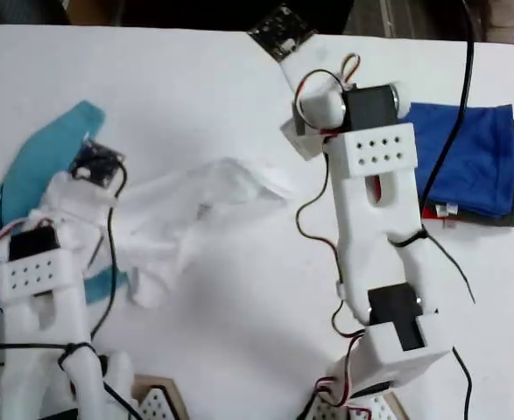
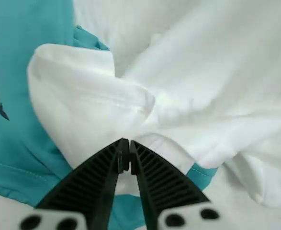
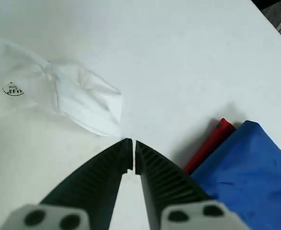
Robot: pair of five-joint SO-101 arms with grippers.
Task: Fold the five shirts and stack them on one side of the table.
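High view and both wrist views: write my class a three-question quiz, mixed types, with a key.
1. True or false: the folded blue shirt lies on top of a red cloth.
2. Which lies partly under the white shirt near the left end effector? A teal shirt; B yellow shirt; C black shirt.
3. Fill in: the right end effector is ___, holding nothing.
Key: 1 true; 2 A; 3 shut.

The left tool (image 2: pixel 126 154) had its two black fingers (image 2: pixel 95 184) pressed together, tips against the edge of a raised fold of the white shirt (image 2: pixel 202 86). The white shirt lay crumpled over a teal shirt (image 2: pixel 25 158), which showed beside the fold and beneath the fingers.
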